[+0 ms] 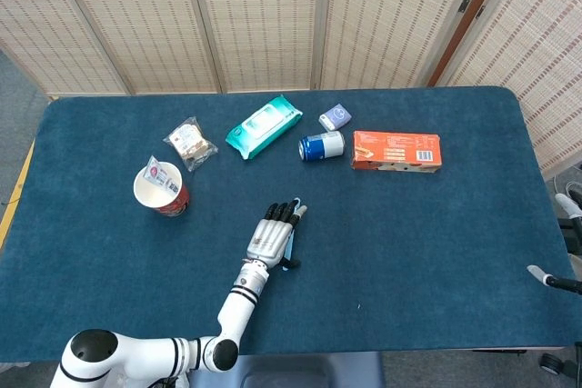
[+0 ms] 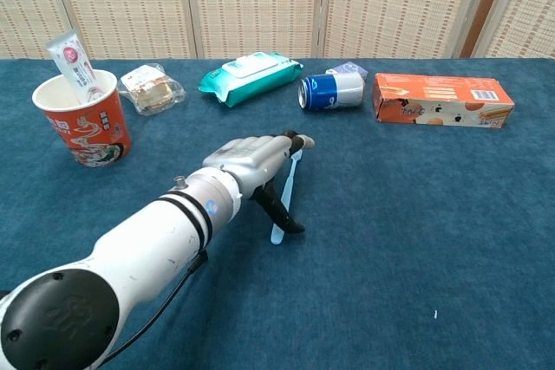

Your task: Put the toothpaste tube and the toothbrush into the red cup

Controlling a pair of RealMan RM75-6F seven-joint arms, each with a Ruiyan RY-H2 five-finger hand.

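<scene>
The red cup [image 1: 161, 190] [image 2: 82, 119] stands upright at the table's left, with the white toothpaste tube [image 2: 71, 56] leaning inside it. The light-blue toothbrush [image 2: 290, 184] lies flat on the blue cloth near the middle. My left hand [image 1: 275, 229] [image 2: 256, 158] hovers over it, fingers stretched over its head end and the thumb down at the near side of the brush. The hand covers most of the brush in the head view. It grips nothing. Only a sliver of my right hand [image 1: 550, 277] shows at the right edge, off the table.
A teal wipes pack [image 1: 264, 126], a blue can [image 1: 322, 145] on its side, an orange box [image 1: 396, 150], a small blue-white packet [image 1: 335, 116] and a wrapped snack [image 1: 190, 142] lie along the far half of the table.
</scene>
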